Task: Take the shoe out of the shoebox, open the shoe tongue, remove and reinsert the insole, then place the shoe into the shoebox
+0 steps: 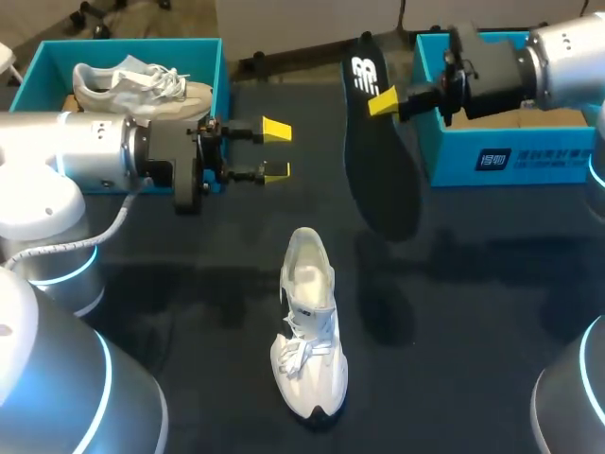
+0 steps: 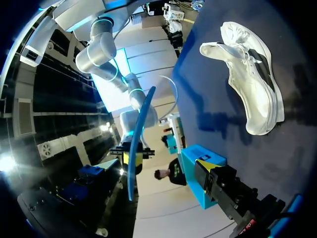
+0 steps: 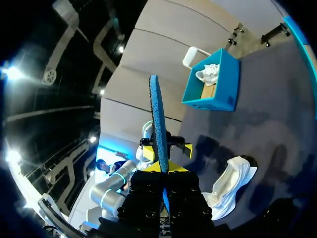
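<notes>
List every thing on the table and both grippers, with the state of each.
insole: out of the shoe, held in the air above the table.
right gripper: shut on the insole.
left gripper: open, empty.
white shoe: outside both boxes, standing on its sole on the table, mouth open.
left shoebox: open, a second shoe inside.
right shoebox: open, no shoe seen inside.

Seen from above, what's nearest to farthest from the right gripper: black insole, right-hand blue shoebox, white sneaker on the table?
1. The black insole, held by the right gripper.
2. The blue shoebox, beside it.
3. The white sneaker, mid-table.
</notes>
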Controlling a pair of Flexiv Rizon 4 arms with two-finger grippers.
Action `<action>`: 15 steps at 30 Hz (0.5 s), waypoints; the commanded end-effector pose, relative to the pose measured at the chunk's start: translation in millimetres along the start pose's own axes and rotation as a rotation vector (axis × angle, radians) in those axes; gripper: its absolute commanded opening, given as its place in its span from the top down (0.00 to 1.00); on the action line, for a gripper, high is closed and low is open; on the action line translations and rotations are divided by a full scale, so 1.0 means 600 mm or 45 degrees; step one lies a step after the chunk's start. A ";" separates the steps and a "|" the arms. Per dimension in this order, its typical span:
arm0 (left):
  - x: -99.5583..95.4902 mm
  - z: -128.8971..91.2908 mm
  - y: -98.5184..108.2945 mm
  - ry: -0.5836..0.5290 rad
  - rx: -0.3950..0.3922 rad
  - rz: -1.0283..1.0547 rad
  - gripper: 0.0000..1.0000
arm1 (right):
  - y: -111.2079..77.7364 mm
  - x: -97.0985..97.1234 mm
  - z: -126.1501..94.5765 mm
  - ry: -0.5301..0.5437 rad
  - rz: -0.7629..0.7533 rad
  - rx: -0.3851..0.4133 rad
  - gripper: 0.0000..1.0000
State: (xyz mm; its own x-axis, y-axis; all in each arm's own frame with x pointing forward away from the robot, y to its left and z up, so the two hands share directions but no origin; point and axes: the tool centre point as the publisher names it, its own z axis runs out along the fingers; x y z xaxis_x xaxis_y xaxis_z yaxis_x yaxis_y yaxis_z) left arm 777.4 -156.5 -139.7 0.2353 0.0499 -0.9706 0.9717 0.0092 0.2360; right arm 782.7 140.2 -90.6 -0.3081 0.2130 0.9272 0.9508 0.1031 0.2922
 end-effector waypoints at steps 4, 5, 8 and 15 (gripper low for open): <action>0.002 0.003 0.001 -0.003 -0.001 0.003 0.00 | 0.010 -0.002 0.005 -0.002 0.001 0.021 1.00; 0.002 0.003 0.001 -0.003 -0.001 0.003 0.00 | 0.010 -0.002 0.005 -0.002 0.001 0.021 1.00; 0.011 0.013 0.004 -0.038 0.008 -0.019 0.00 | 0.011 -0.005 0.008 0.001 0.008 0.023 1.00; 0.008 0.039 0.004 -0.057 0.027 -0.032 0.00 | 0.035 -0.065 0.048 0.053 0.154 0.030 1.00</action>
State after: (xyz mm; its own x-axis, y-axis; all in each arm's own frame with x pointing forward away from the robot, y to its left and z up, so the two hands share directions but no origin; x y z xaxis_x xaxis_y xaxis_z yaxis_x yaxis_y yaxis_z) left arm 775.6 -169.8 -144.7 0.2093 0.0075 -0.9778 0.9778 -0.0095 0.2092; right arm 797.8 148.3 -114.0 -0.1967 0.2076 0.9582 0.9796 0.0838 0.1829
